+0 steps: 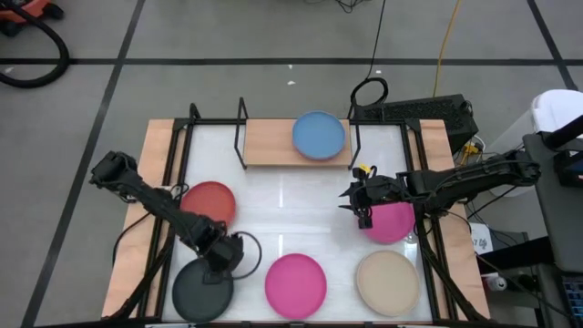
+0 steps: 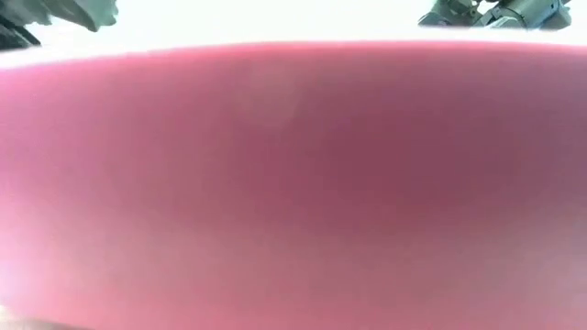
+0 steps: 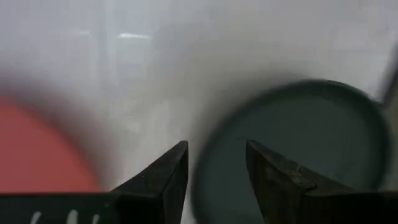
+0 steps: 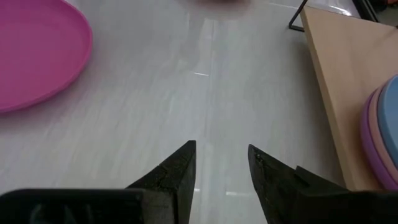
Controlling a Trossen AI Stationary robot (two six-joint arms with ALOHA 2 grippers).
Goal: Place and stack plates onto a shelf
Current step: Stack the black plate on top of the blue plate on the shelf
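Left pincer (image 1: 219, 265) open over black plate (image 1: 201, 290), red plate (image 1: 209, 201) beside.

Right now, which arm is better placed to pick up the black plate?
Left. The left gripper is open at the black plate, its rim below the fingers; the right gripper is open too, but far across the table.

Open left tool (image 3: 216, 163) over black plate's (image 3: 311, 149) rim, red plate (image 3: 37, 149) beside.

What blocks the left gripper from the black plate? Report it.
Nothing visible. The left gripper hangs open right at the black plate's rim, with the red plate off to the side, clear of the path.
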